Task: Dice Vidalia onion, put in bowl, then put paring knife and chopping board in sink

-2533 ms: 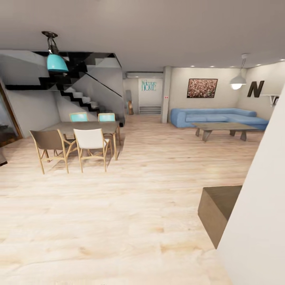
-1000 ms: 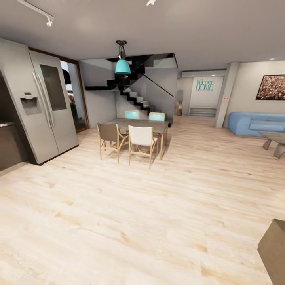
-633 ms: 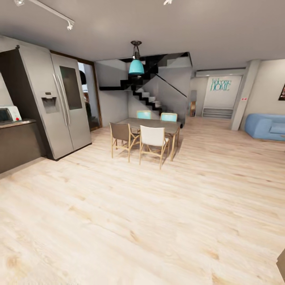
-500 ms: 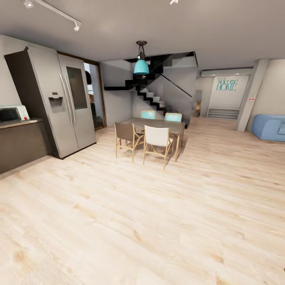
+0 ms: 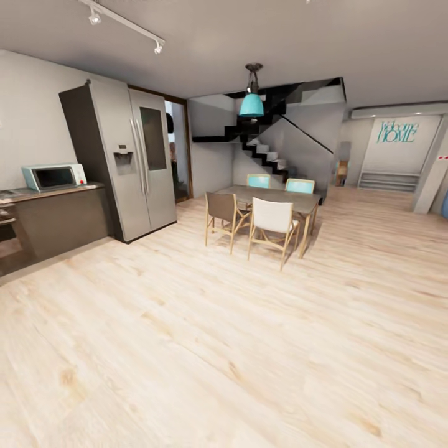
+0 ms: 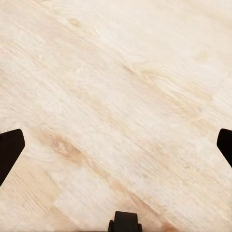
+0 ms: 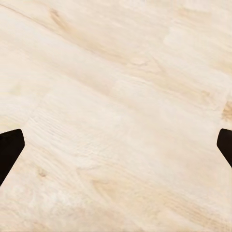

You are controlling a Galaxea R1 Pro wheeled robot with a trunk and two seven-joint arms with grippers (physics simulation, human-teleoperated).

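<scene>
Both grippers, left (image 6: 116, 145) and right (image 7: 116, 145), hang spread wide, empty, over bare floor (image 5: 249, 348).
Nothing to carry yet: the countertop (image 5: 56, 193) lies far left.

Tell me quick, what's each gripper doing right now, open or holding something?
Left gripper: open, holding nothing, over the wooden floor.
Right gripper: open, holding nothing, over the floor.

This is an open-plan home. A pale wood floor (image 5: 249, 348) runs through it. At one side stands a kitchen corner with a tall steel fridge (image 5: 127, 165), a microwave (image 5: 54, 177) on a dark surface (image 5: 59, 218). Farther in are a dining table (image 5: 274, 198) with chairs (image 5: 272, 224), a teal pendant lamp (image 5: 251, 102), a black staircase (image 5: 267, 149) and a "Welcome HOME" wall sign (image 5: 396, 131).
</scene>
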